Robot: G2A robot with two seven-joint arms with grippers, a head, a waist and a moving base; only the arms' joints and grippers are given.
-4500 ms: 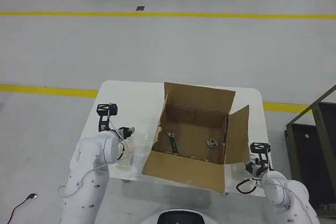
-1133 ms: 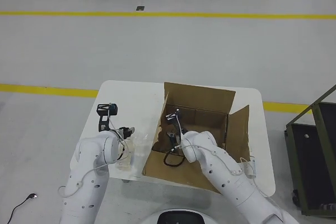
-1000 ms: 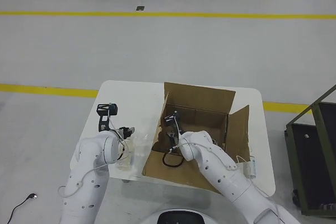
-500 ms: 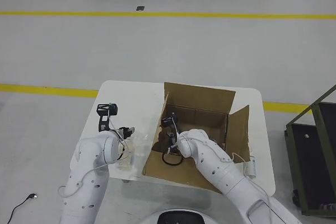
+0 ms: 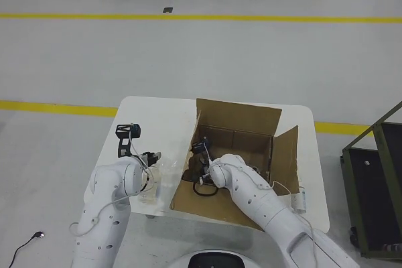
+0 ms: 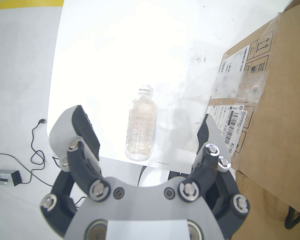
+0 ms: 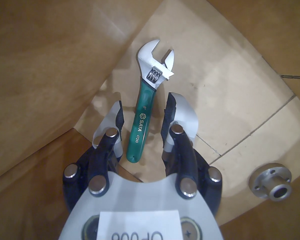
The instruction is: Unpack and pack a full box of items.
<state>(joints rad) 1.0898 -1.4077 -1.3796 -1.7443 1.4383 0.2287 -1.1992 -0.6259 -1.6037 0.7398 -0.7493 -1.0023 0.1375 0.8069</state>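
Inside the cardboard box (image 5: 238, 119), a green-handled adjustable wrench (image 7: 143, 101) with white print on its grip is lying flat near a corner; the right gripper (image 7: 145, 108) is straddling that handle, fingers spread on either side; a round metal flange (image 7: 273, 183) is resting well apart on the box floor. The left gripper (image 6: 143, 120) is hovering released above a clear bottle (image 6: 140, 131) at the white table's (image 6: 127, 38) edge; white barcode labels (image 6: 233, 61) are showing on the box's outer wall.
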